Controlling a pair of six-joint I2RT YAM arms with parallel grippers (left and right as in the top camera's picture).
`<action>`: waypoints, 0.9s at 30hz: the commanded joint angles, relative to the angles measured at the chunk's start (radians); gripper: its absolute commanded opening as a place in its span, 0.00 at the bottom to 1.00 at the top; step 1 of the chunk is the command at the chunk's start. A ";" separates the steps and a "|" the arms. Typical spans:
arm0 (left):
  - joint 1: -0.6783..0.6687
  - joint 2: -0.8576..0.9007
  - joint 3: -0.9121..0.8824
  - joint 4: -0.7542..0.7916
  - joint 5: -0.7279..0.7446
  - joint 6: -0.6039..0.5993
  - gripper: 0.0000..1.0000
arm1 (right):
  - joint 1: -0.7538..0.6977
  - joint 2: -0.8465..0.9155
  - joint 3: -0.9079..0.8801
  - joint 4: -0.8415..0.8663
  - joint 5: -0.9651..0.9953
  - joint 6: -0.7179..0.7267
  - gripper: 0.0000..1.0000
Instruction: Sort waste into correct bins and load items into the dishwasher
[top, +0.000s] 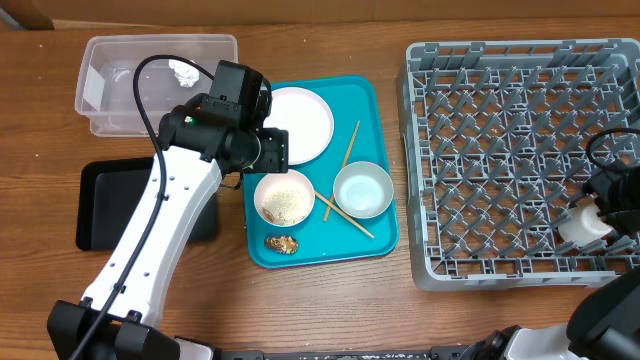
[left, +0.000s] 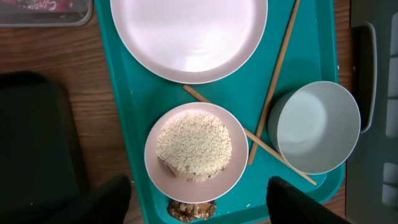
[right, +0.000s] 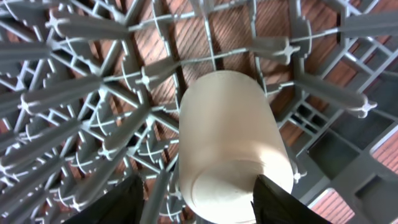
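Observation:
My left gripper (top: 272, 150) (left: 199, 193) is open and empty, above the white bowl of rice (top: 285, 198) (left: 196, 149). By it on the teal tray are the round white plate (top: 300, 122) (left: 186, 31), a pale blue bowl (top: 362, 190) (left: 317, 127), two chopsticks (top: 348, 150) (left: 280, 68) and a brown food lump (top: 282, 243) (left: 191, 211). My right gripper (top: 600, 205) (right: 199, 202) is open around a small white cup (top: 583, 226) (right: 227, 137) lying among the pegs of the grey dish rack (top: 500, 130) (right: 81, 74). Its left finger stands clear of the cup.
The clear tub (top: 150, 80) at the back left holds a white tissue ball (top: 185, 72) and a red wrapper (left: 43, 6). The flat black tray (top: 110, 200) lies left of the teal tray (top: 365, 100), partly under my left arm.

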 joint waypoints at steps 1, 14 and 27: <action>-0.001 -0.008 0.008 0.000 -0.007 0.019 0.73 | -0.002 0.002 -0.007 0.000 -0.043 0.005 0.60; -0.001 -0.008 0.008 -0.004 -0.007 0.019 0.75 | 0.038 -0.224 0.026 0.035 -0.351 -0.132 0.65; -0.001 -0.008 0.008 -0.026 -0.007 0.014 0.75 | 0.454 -0.303 0.026 0.040 -0.294 -0.209 0.69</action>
